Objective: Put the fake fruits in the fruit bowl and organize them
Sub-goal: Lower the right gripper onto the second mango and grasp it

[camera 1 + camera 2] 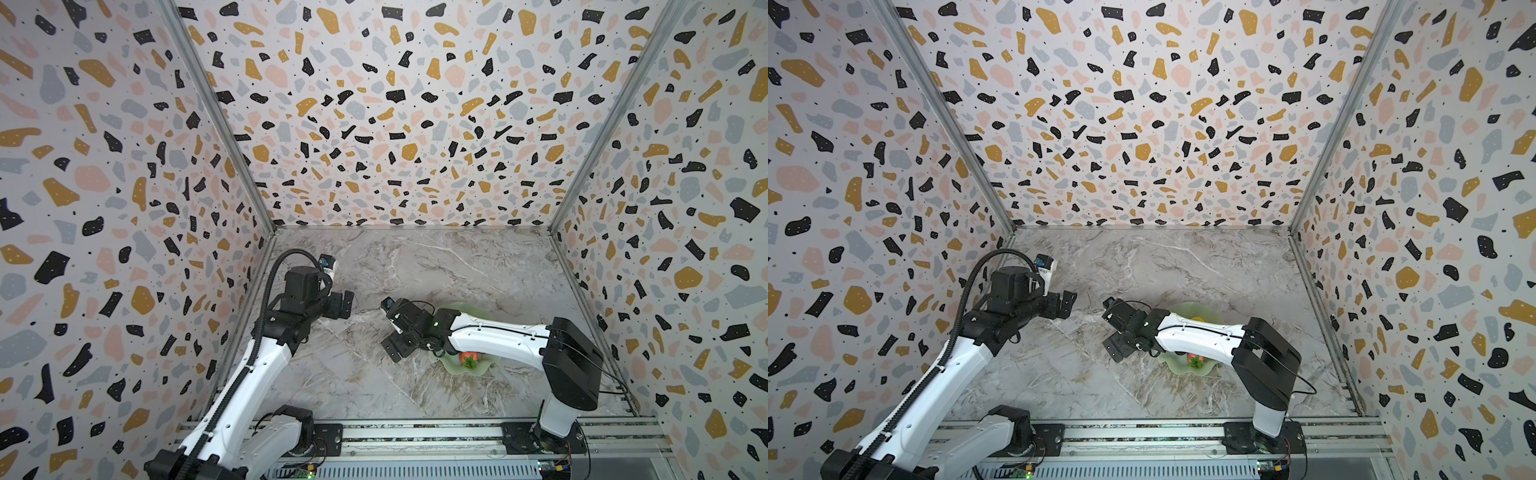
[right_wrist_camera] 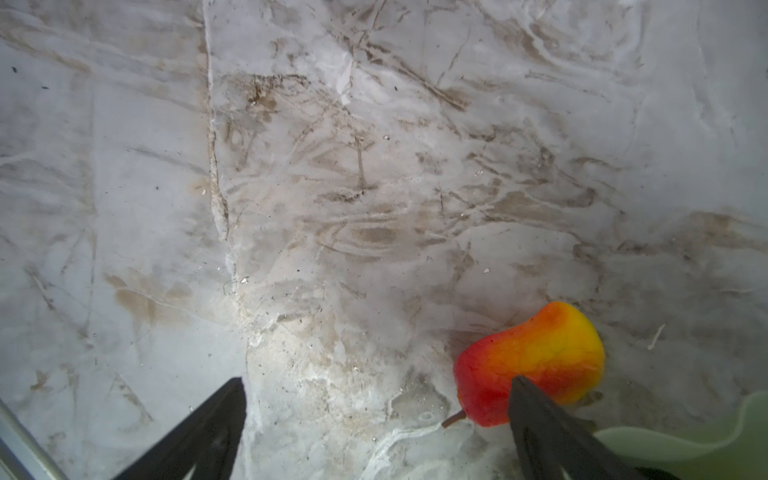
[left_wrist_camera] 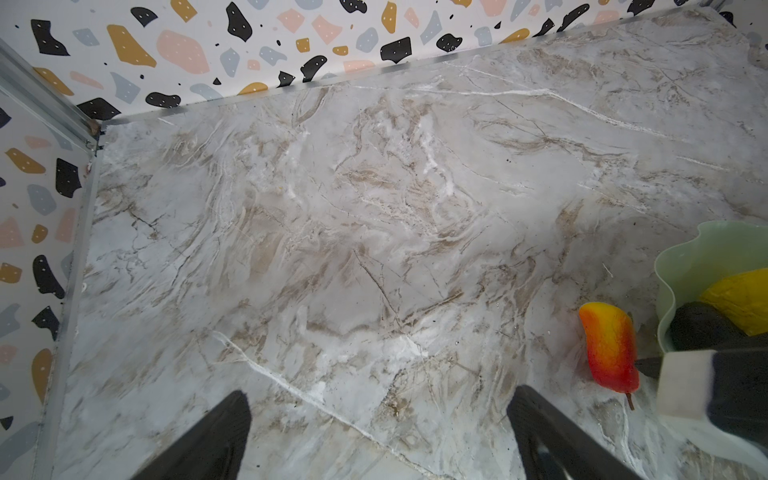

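The pale green fruit bowl (image 1: 465, 371) (image 1: 1179, 310) lies right of centre, largely under my right arm. Inside it I see a strawberry (image 1: 468, 358) (image 1: 1196, 360) and a yellow fruit (image 1: 1198, 319) (image 3: 739, 299). A red-to-yellow fruit (image 2: 536, 357) (image 3: 611, 347) lies on the marble just outside the bowl's rim (image 2: 706, 440). My right gripper (image 2: 376, 415) (image 1: 392, 332) is open low over the table, with one finger (image 2: 540, 424) in front of that fruit and nothing between the jaws. My left gripper (image 3: 378, 419) (image 1: 347, 303) hangs open and empty further left.
The marble table (image 1: 415, 270) is walled by speckled panels on three sides, with a metal rail (image 1: 415, 436) along the front. In the left wrist view a dark shape (image 3: 698, 328) sits at the bowl's rim; I cannot tell whether it is fruit or arm.
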Tool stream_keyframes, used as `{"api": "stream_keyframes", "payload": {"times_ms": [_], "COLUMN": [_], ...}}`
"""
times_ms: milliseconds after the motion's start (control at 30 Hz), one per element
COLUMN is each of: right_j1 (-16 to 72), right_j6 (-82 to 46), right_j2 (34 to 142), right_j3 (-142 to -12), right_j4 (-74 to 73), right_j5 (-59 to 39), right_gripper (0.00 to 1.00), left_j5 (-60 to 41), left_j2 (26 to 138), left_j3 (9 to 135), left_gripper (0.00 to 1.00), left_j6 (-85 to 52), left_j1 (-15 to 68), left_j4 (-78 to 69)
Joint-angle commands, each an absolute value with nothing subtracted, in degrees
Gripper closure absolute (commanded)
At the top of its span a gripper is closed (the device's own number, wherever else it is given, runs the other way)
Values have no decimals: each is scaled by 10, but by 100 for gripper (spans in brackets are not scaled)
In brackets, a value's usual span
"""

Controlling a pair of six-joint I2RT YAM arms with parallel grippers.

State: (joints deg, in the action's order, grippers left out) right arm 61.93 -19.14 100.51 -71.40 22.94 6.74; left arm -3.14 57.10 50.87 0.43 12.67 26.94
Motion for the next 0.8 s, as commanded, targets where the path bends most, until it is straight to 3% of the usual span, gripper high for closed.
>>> {"api": "stream_keyframes", "payload": {"times_ms": [0, 767], "right_j1": [616, 565], "right_j6": [-210, -231], "right_j2": [997, 967], "right_j3": [-713, -650], "right_j4": [251, 267], "right_j5": [54, 71], "right_gripper": [1, 1], "left_j5": [-32, -33], "left_j2": [562, 565], "left_j3": [509, 510], "left_gripper": [0, 0], "left_j6": [5, 5], "left_j1": [130, 130], "left_j4": [262, 262]}}
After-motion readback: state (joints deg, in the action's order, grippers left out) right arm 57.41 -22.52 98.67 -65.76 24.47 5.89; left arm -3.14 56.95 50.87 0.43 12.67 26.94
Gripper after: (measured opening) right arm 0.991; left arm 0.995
